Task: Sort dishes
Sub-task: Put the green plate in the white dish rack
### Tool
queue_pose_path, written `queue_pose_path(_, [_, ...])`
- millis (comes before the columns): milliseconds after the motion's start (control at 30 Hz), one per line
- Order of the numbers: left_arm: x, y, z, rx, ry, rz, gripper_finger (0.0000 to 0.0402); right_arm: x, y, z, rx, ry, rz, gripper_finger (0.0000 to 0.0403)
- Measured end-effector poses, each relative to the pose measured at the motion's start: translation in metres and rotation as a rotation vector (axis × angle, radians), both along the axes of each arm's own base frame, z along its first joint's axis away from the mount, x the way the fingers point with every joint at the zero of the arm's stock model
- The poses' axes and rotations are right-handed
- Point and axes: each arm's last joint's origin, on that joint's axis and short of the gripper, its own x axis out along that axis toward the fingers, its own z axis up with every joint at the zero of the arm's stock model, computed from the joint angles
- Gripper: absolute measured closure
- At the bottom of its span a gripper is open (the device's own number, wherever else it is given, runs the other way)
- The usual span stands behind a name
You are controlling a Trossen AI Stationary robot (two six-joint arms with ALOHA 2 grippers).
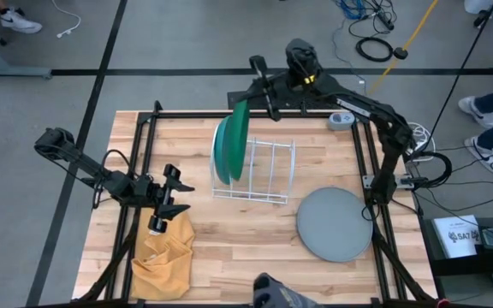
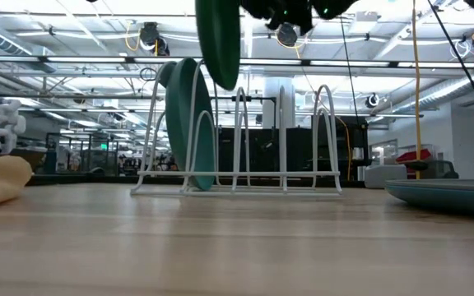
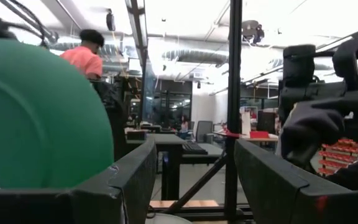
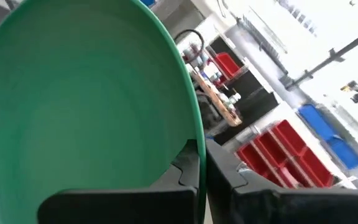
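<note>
My right gripper (image 1: 253,98) is shut on the dark green plate (image 1: 240,135), which stands on edge above the left end of the white wire rack (image 1: 264,175). In the low view the plate (image 2: 220,41) hangs above the rack wires. A teal plate (image 2: 189,123) stands on its rim in a left slot of the rack, with another teal plate (image 2: 165,76) just behind it. The grey plate (image 1: 335,224) lies flat on the table at the right. My left gripper (image 1: 171,195) is open and empty above the mustard cloth (image 1: 165,252). My right gripper pinches the dark green plate's rim (image 4: 194,134) between its two fingers, one finger on the hollow face (image 4: 123,202) and one behind. The fingers point level from the table's far side. The plate hangs on edge below them, clear of the rack.
The rack's slots to the right of the teal plates stand empty. A roll of tape (image 1: 341,119) lies at the far right of the table. A black frame runs along the table's edges. A person in a red top (image 3: 86,56) stands in the room beyond.
</note>
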Motion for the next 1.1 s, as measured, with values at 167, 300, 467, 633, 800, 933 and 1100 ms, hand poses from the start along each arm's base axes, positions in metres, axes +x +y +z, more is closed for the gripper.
queue_pose_path(167, [0.000, 0.000, 0.000, 0.001, 0.003, 0.000, 0.0185, 0.013, -0.018, -0.026, 0.064, 0.047, 0.008, 0.0403])
queue_pose_path(300, [0.001, -0.001, -0.002, 0.011, 0.019, 0.000, 0.0185, 0.021, -0.031, -0.049, 0.122, 0.105, -0.002, 0.0403])
queue_pose_path(467, [0.002, -0.001, -0.004, 0.016, 0.040, -0.003, 0.0185, 0.025, -0.042, -0.068, 0.188, 0.167, -0.017, 0.0403])
queue_pose_path(633, [0.002, -0.001, -0.006, 0.027, 0.060, -0.003, 0.0185, 0.023, -0.048, -0.079, 0.233, 0.230, -0.039, 0.0398])
queue_pose_path(800, [0.003, -0.001, -0.006, 0.030, 0.064, -0.003, 0.0185, 0.019, -0.052, -0.084, 0.265, 0.279, -0.056, 0.0395])
queue_pose_path(933, [0.003, -0.002, -0.006, 0.030, 0.065, -0.003, 0.0185, 0.017, -0.052, -0.089, 0.301, 0.328, -0.084, 0.0394])
queue_pose_path(1100, [0.003, -0.002, -0.006, 0.030, 0.065, -0.003, 0.0185, 0.015, -0.051, -0.091, 0.346, 0.381, -0.116, 0.0376])
